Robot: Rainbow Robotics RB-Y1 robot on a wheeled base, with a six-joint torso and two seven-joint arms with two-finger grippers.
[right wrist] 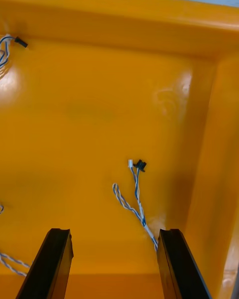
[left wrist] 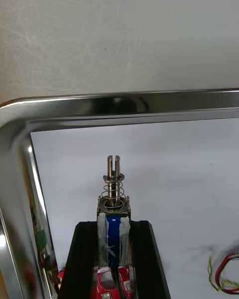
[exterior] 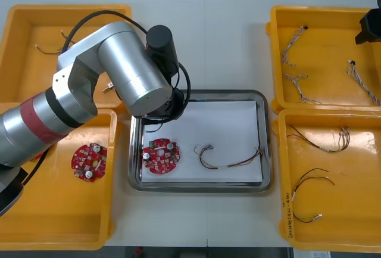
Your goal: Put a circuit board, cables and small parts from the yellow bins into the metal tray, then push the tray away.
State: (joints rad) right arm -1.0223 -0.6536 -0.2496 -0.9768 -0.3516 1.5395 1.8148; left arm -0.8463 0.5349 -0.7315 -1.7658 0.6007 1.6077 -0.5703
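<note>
In the left wrist view my left gripper (left wrist: 113, 229) is shut on a small metal part (left wrist: 114, 189), a pin with a spring. It is held just above the white inside of the metal tray (left wrist: 124, 103), near a corner. My left arm (exterior: 128, 73) covers that corner in the front view. A round red circuit board (exterior: 161, 155) and a red and yellow cable (exterior: 229, 157) lie in the tray (exterior: 266, 145). My right gripper (right wrist: 113, 244) is open over the far right yellow bin (exterior: 324, 16), above a twisted blue and white cable (right wrist: 134, 199).
Another circuit board (exterior: 89, 161) lies in the near left bin (exterior: 59, 234). The far left bin (exterior: 24, 43) holds a thin cable (exterior: 50, 46). Several blue and white cables (exterior: 297, 85) lie in the far right bin, and black cables (exterior: 309, 177) in the near right bin (exterior: 357, 234).
</note>
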